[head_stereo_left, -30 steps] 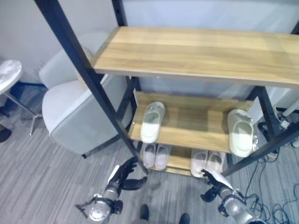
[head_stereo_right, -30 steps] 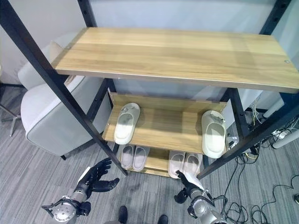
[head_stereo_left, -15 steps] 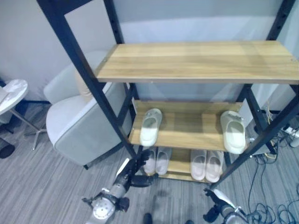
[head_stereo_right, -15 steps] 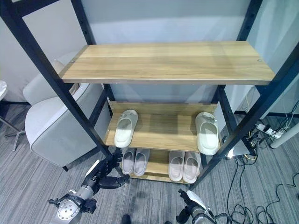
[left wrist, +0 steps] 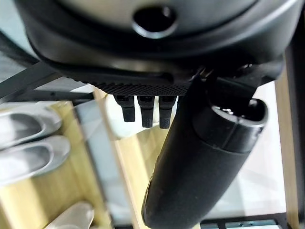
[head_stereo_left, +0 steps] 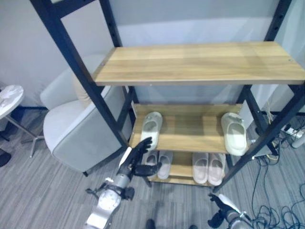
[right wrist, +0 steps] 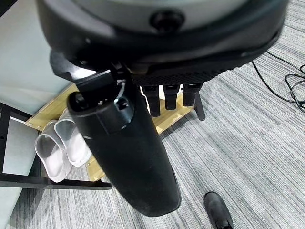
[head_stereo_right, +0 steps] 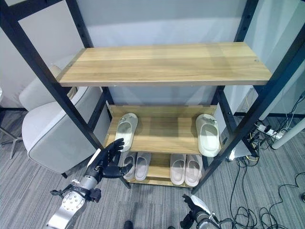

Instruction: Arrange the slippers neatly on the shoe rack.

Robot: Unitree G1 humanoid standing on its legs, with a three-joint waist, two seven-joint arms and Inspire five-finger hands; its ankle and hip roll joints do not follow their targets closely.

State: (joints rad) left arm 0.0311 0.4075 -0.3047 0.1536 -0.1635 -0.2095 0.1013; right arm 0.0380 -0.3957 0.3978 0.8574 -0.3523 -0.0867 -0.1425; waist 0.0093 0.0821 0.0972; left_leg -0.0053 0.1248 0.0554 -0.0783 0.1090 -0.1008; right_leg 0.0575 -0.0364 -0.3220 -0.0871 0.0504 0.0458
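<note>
We are looking down at the rack [head_stereo_right: 164, 62], where two single slippers are lying on the middle shelf: the left slipper [head_stereo_right: 126, 131] and the right slipper [head_stereo_right: 208, 134], well apart. Our left hand [head_stereo_right: 108, 160] is hovering at the shelf's front left corner, fingers [head_stereo_right: 116, 144] spread and holding nothing. Our right hand [head_stereo_right: 193, 215] is hanging in front of the rack, fingers straight, empty. These slippers are looking like light, soft, bendy foam; we are judging the strap over the toe the best hold.

The left hand [head_stereo_left: 135, 160] has risen toward the left slipper [head_stereo_left: 151, 129].
</note>
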